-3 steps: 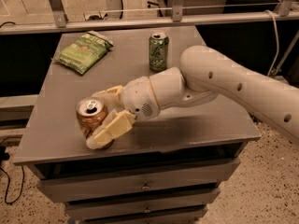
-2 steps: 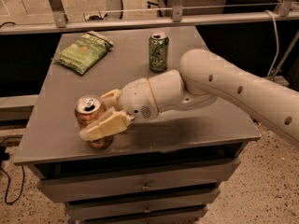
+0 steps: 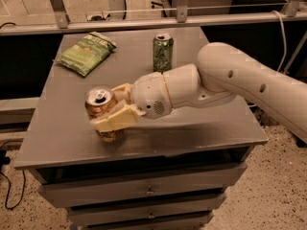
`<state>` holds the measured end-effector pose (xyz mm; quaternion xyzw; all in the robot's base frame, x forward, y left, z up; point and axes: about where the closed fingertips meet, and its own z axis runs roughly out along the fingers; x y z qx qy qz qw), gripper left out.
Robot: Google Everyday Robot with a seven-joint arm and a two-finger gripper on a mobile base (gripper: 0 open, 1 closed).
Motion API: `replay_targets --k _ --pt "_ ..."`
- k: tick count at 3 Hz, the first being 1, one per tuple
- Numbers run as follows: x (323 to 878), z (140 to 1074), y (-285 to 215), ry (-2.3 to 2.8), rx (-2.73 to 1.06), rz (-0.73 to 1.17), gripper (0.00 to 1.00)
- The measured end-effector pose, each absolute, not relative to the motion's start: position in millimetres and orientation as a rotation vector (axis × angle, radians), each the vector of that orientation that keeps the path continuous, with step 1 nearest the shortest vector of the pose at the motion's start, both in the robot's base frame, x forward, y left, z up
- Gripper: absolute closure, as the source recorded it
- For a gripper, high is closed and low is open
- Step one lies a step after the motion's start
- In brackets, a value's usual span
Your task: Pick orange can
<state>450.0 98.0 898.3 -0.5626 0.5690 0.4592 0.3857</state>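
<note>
Arm (image 3: 240, 80) stretches across table (image 3: 206, 128), end effector (image 3: 103, 107) clasping orange can (image 3: 99, 101).

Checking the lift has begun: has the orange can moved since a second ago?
Yes. Clamped in the hand, the orange can sits slightly higher and nearer the green can, which stayed put.

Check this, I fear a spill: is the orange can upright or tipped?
Upright: the orange can has its pull-tab top facing up, gripper clamped around it near the table front.
</note>
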Motion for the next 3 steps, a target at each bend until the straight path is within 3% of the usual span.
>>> replay_targets --k 1,2,3 --pt "474 917 69 1.441 -1.407 1.061 1.0" --pt "508 932 31 1.429 -1.361 0.963 1.0" --pt "515 940 26 1.42 -1.351 0.944 1.0"
